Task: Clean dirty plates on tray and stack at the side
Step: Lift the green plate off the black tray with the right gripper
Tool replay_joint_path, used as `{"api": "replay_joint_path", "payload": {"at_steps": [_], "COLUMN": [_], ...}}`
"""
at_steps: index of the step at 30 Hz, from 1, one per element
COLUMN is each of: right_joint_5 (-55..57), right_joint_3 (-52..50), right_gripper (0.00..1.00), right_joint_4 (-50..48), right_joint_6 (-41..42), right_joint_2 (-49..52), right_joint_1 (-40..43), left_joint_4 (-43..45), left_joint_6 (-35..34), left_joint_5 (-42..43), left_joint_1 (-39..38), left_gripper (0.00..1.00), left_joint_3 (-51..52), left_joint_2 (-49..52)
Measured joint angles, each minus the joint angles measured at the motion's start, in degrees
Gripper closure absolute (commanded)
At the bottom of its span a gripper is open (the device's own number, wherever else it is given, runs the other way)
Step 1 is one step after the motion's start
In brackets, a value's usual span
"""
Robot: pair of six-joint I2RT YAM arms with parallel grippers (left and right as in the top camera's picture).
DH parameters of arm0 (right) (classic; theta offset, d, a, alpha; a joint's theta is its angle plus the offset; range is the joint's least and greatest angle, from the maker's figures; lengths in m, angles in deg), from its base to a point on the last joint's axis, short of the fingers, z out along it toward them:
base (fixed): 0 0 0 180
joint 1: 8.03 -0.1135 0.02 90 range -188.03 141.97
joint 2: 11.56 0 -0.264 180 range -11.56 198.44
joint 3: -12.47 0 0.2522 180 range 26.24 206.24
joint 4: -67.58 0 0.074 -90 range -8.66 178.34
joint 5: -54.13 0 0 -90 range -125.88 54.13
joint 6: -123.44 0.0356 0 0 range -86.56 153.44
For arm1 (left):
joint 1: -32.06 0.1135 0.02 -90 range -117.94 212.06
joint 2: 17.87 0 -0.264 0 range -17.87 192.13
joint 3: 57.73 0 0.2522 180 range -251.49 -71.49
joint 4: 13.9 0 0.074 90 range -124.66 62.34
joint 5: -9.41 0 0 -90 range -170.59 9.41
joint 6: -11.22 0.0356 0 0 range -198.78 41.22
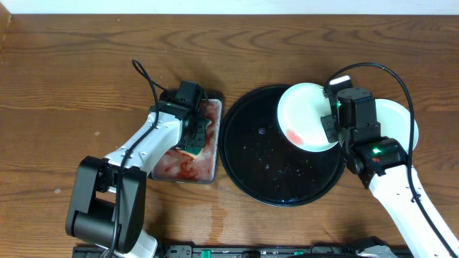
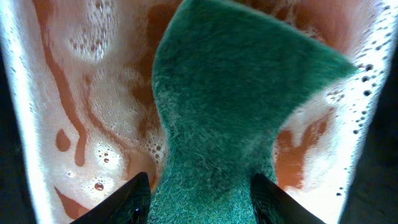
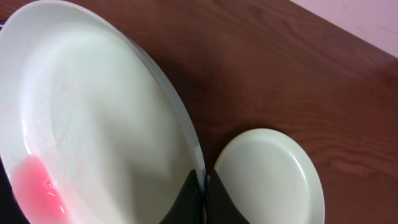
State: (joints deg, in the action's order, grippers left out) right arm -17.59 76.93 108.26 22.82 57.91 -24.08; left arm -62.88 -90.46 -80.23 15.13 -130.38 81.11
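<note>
metal tray (image 1: 193,179): foamy red liquid, sponge (image 2: 230,106)
held plate (image 1: 305,115): over black tray (image 1: 251,172), pink puddle (image 3: 37,186) inside
left fingers (image 2: 134,199): flank sponge, grip unclear
right fingers (image 3: 189,200): clamped on held plate

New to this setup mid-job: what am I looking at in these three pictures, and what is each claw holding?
A robot's left arm and right arm work at a wooden table. The wide picture looks down from above; each close-up comes from a camera on one wrist. The left gripper holds a green sponge over the metal tray of foamy red liquid. The right gripper pinches the rim of a tilted plate, pink puddle inside, above the black tray. A second plate lies on the table beside that tray.
</note>
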Motion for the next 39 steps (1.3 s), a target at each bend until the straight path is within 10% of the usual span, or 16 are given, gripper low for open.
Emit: {"api": "replay_joint_path", "payload": {"at_steps": [5, 13, 20, 25, 30, 39], "right_joint_5": [0.02, 0.15, 0.22, 0.22, 0.55, 4.55], "right_joint_3": [0.0, 0.0, 0.0, 0.0, 0.0, -0.02], "right_gripper": [0.99, 0.99, 0.99, 0.99, 0.99, 0.99], "right_joint_4": [-0.09, -0.11, -0.09, -0.09, -0.26, -3.96], "right_joint_6": [-0.5, -0.66, -0.66, -0.68, -2.4, -7.63], "right_joint_2": [0.0, 0.0, 0.0, 0.0, 0.0, 0.0], "right_joint_1": [0.0, 0.0, 0.0, 0.0, 0.0, -2.43], "left_joint_4": [1.66, 2.75, 3.1, 2.84, 2.05, 0.81], "left_joint_6": [-0.57, -1.79, -1.79, -1.79, -1.81, -4.87], "left_joint_5": [0.35, 2.23, 2.69, 2.69, 2.73, 2.67], "left_joint_1": [0.0, -0.07, -0.11, -0.11, -0.09, -0.09], "left_gripper": [0.48, 0.91, 0.93, 0.92, 0.51, 0.45], "left_joint_3": [1.42, 2.45, 3.17, 3.15, 3.15, 3.08], "left_joint_2": [0.0, -0.07, -0.31, -0.7, -3.78, -7.48]}}
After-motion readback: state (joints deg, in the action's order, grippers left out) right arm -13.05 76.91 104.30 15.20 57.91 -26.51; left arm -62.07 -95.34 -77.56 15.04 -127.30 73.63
